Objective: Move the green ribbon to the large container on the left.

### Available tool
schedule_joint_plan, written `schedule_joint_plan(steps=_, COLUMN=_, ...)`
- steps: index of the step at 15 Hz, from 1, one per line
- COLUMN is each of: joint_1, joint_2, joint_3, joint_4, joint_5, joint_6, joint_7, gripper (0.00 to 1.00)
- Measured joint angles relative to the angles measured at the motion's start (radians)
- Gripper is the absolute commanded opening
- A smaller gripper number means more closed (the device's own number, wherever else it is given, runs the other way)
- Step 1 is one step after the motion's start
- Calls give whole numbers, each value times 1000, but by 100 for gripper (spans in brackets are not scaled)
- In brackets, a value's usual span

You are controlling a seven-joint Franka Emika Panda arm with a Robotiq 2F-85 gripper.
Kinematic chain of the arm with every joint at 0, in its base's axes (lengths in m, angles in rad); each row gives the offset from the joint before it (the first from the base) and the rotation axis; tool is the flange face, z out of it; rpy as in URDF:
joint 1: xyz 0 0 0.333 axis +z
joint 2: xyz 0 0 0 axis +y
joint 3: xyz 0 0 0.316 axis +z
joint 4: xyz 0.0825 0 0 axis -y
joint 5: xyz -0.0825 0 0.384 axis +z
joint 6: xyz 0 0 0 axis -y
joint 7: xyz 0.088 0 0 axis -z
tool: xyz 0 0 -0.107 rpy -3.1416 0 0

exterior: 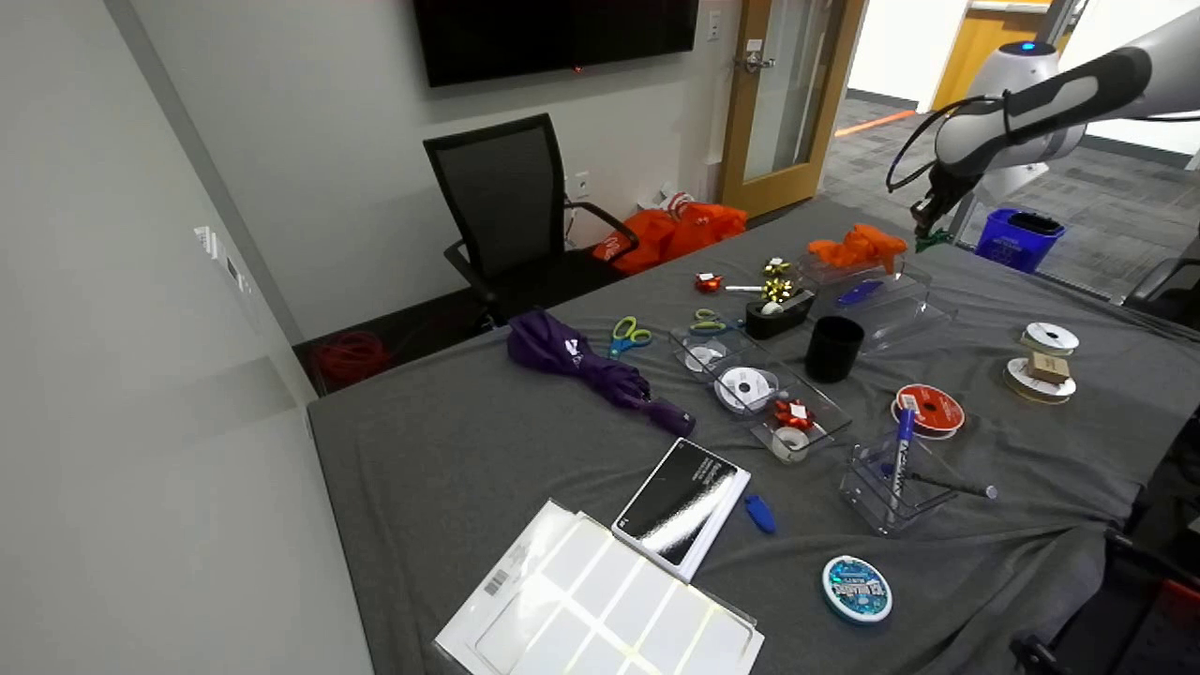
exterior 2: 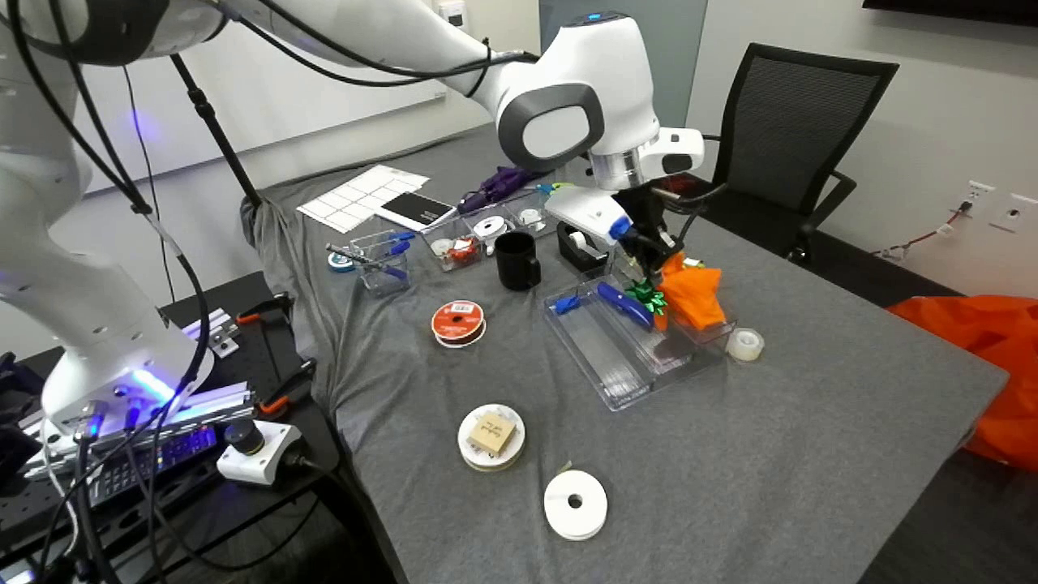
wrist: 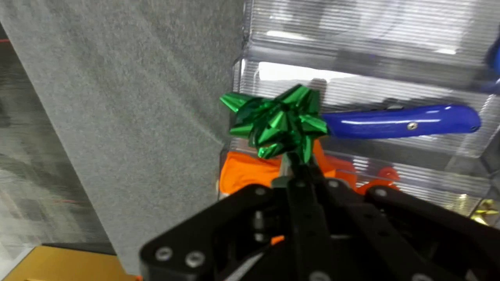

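The green ribbon is a shiny star-shaped bow (wrist: 279, 123). It shows in both exterior views (exterior: 933, 240) (exterior 2: 646, 298). My gripper (wrist: 299, 160) is shut on it, with the bow at the fingertips. The gripper (exterior 2: 653, 272) is above a clear plastic compartmented tray (exterior 2: 596, 345), near an orange cloth (exterior 2: 693, 294). In the wrist view the bow appears over the end of the compartment with a blue knife (wrist: 398, 124). The bow hides the knife's near end. No big white bin with grid sides shows in these views; the large container is one of the clear plastic ones on the table.
Near the tray stand a black mug (exterior 2: 517, 261), a tape dispenser (exterior 2: 581, 247) and a tape roll (exterior 2: 744, 345). A clear organizer (exterior: 816, 436), a pen holder (exterior: 877, 487), ribbon spools (exterior: 928, 411), a purple umbrella (exterior: 600, 370) and flat white gridded sheets (exterior: 600, 600) lie farther off.
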Motion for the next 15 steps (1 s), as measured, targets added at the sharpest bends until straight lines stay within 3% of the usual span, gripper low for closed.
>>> schedule_joint_plan(steps=7, joint_1=-76, joint_2=-107, joint_3=91, joint_4=-87, joint_5=187, joint_6=-211, joint_7=-259, gripper=1)
schedule_joint_plan(steps=15, joint_1=-70, joint_2=-110, joint_3=84, joint_4=-90, joint_5=193, joint_6=-212, joint_7=-260, gripper=0)
